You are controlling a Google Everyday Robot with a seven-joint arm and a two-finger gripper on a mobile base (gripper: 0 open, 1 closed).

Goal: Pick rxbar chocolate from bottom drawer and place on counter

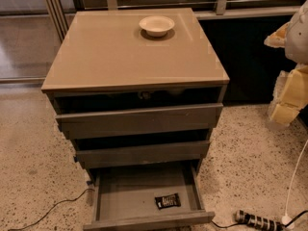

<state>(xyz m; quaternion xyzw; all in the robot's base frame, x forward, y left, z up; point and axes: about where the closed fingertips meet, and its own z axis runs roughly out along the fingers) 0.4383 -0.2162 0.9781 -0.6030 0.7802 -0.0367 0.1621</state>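
The chocolate bar (167, 201) lies in the pulled-out bottom drawer (126, 194). The gripper (288, 100), probably the pale shape at right, hangs well apart; its grip I cannot tell.

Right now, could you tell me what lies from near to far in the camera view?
The rxbar chocolate in the bottom drawer, middle drawer, top drawer, counter, bowl; the claw is at the right edge.

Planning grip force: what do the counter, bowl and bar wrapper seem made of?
Counter: glossy tan slab, perhaps laminate or glass, showing a sheen. Bowl: matte cream, maybe paper or ceramic. Rxbar chocolate wrapper: black, likely plastic film. Gripper hangs at the right edge.
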